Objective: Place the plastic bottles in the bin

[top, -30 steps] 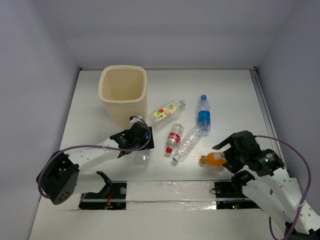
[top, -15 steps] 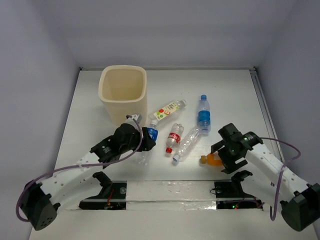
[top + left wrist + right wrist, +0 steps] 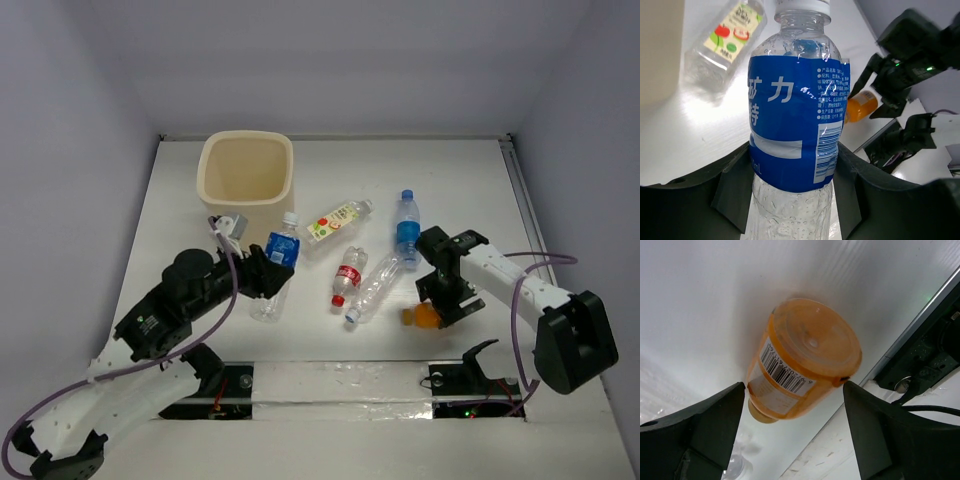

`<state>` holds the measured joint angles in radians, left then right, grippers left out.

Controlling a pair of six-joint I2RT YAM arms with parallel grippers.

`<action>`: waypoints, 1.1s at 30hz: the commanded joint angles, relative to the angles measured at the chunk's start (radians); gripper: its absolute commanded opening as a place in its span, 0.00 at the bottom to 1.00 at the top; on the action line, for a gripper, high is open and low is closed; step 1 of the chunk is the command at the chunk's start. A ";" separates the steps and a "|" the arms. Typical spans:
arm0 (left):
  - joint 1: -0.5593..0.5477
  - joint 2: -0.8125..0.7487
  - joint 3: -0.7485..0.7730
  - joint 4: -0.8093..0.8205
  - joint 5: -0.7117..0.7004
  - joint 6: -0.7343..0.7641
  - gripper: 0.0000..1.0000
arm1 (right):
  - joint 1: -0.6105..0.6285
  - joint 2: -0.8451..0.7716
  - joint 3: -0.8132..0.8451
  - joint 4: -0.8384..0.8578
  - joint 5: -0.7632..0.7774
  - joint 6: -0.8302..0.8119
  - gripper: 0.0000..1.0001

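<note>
My left gripper (image 3: 263, 278) (image 3: 792, 200) is shut on a clear blue-labelled bottle (image 3: 279, 258) (image 3: 795, 120) and holds it off the table, just in front of the cream bin (image 3: 246, 212). My right gripper (image 3: 441, 300) (image 3: 795, 390) is open and points down over the short orange bottle (image 3: 424, 317) (image 3: 800, 360), which lies on the table between its fingers. The white-green labelled bottle (image 3: 335, 222) (image 3: 725, 42), the red-labelled bottle (image 3: 349, 274), the crushed clear bottle (image 3: 376, 285) and the second blue-labelled bottle (image 3: 407, 232) lie in the middle of the table.
A taped rail (image 3: 340, 380) with black arm mounts runs along the near edge, close in front of the orange bottle. Grey walls close in the table on the left, right and far sides.
My left gripper has lifted the blue-labelled bottle off the table and swung it more upright. My right gripper has moved left and down over the orange bottle.
</note>
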<state>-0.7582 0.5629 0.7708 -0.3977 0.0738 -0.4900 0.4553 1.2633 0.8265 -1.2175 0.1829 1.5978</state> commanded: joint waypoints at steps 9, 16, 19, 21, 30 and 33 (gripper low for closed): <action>-0.004 0.018 0.298 -0.101 -0.065 0.108 0.38 | 0.006 0.105 -0.017 0.072 -0.004 -0.029 0.66; -0.004 0.110 0.458 -0.076 -0.166 0.146 0.37 | 0.006 -0.030 -0.032 0.099 0.038 -0.050 0.44; -0.004 0.160 0.501 -0.044 -0.189 0.145 0.37 | 0.006 -0.151 -0.038 0.119 0.032 -0.082 0.42; -0.004 0.205 0.524 -0.026 -0.226 0.152 0.37 | 0.006 -0.244 -0.023 0.110 0.036 -0.116 0.42; 0.134 0.471 0.625 0.100 -0.388 0.232 0.35 | 0.006 -0.476 0.143 0.157 0.012 -0.335 0.40; 0.254 0.563 0.647 0.143 -0.376 0.240 0.35 | 0.006 -0.464 0.246 0.205 -0.006 -0.433 0.39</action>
<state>-0.5903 1.0672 1.3773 -0.3477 -0.2668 -0.2848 0.4553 0.7982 0.9604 -1.1091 0.1825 1.2922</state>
